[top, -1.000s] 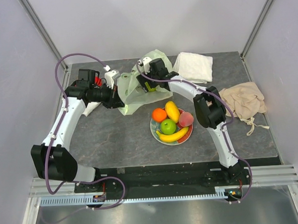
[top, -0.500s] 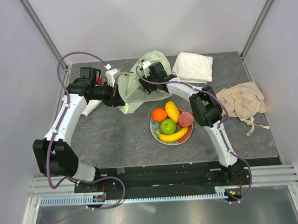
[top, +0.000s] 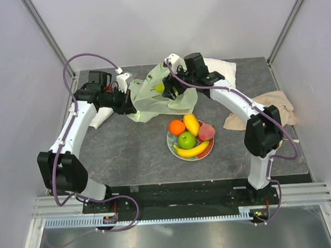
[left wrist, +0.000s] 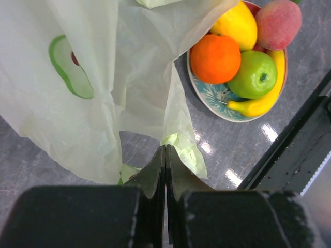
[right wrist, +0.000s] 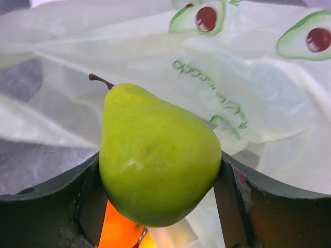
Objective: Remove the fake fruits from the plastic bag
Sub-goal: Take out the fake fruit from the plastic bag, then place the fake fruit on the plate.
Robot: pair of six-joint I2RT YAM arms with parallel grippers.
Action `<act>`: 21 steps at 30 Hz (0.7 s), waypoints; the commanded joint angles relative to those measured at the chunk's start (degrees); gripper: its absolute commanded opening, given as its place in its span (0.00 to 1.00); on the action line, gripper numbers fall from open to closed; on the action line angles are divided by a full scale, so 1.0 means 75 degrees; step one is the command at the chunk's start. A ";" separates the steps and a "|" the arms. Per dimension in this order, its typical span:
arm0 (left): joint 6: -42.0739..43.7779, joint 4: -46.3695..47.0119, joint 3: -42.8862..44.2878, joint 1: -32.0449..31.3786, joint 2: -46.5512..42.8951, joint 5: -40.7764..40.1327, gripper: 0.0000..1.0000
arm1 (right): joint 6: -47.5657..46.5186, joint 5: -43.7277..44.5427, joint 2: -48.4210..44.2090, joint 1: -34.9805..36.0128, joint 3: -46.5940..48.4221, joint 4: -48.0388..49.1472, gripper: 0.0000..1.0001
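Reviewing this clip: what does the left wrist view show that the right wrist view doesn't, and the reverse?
Only the left wrist: the left gripper, jaws shut on a fold of the plastic bag, and the plate holding a green apple, banana and peach. Only the right wrist: the right gripper clamped on a green pear. Both: the pale bag with its avocado print.

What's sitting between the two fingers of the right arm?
A green pear, gripped on both sides by the right gripper's fingers. The right wrist view shows it plainly, with the pale-green plastic bag behind it.
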 commanded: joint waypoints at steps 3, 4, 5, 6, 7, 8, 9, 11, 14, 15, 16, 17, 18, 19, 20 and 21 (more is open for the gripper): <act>0.0039 0.0111 0.0608 -0.0028 0.0190 -0.0499 0.02 | -0.0933 -0.1312 -0.0977 -0.0125 -0.1747 -0.0830 0.61; 0.0051 0.0123 0.0631 -0.0028 0.0260 -0.0500 0.02 | -0.1074 -0.1429 -0.1117 -0.0124 -0.1901 -0.0854 0.60; 0.0051 0.0111 0.0690 -0.0028 0.0308 -0.0488 0.02 | -0.1423 -0.1500 -0.1420 -0.0124 -0.2031 -0.0923 0.60; 0.0051 0.0100 0.0713 -0.0028 0.0331 -0.0476 0.02 | -0.1554 -0.1535 -0.1539 -0.0124 -0.2276 -0.0959 0.60; 0.0051 0.0099 0.0737 -0.0028 0.0366 -0.0465 0.02 | -0.1718 -0.1617 -0.1657 -0.0124 -0.2359 -0.1017 0.61; 0.0039 0.0099 0.0795 -0.0028 0.0425 -0.0465 0.02 | -0.2010 -0.1652 -0.1855 -0.0124 -0.2430 -0.1227 0.60; 0.0051 0.0099 0.0819 -0.0028 0.0460 -0.0476 0.02 | -0.2187 -0.1687 -0.1927 -0.0124 -0.2512 -0.1356 0.60; 0.0109 0.0088 0.0866 -0.0028 0.0542 -0.0499 0.02 | -0.2445 -0.1734 -0.2114 -0.0124 -0.2571 -0.1754 0.60; 0.0191 0.0065 0.0866 -0.0028 0.0589 -0.0582 0.02 | -0.3019 -0.1677 -0.2418 -0.0124 -0.2746 -0.2165 0.60; 0.0203 0.0064 0.0866 -0.0028 0.0578 -0.0628 0.02 | -0.3194 -0.1630 -0.2501 -0.0124 -0.2863 -0.2248 0.60; 0.0215 0.0041 0.0854 -0.0028 0.0589 -0.0652 0.02 | -0.3335 -0.1594 -0.2583 -0.0136 -0.2910 -0.2341 0.60; 0.0250 0.0029 0.0820 -0.0028 0.0566 -0.0675 0.02 | -0.3453 -0.1548 -0.2769 -0.0148 -0.2957 -0.2574 0.60; 0.0273 0.0029 0.0796 -0.0028 0.0543 -0.0699 0.01 | -0.3698 -0.1478 -0.2887 -0.0148 -0.3051 -0.2681 0.60; 0.0285 0.0006 0.0749 -0.0028 0.0531 -0.0711 0.02 | -0.3816 -0.1430 -0.3004 -0.0159 -0.3109 -0.2786 0.60; 0.0332 -0.0006 0.0726 -0.0028 0.0519 -0.0699 0.02 | -0.3910 -0.1384 -0.3237 -0.0160 -0.3180 -0.2996 0.60; 0.0332 -0.0006 0.0714 -0.0028 0.0484 -0.0687 0.02 | -0.4039 -0.1337 -0.3344 -0.0183 -0.3308 -0.3138 0.60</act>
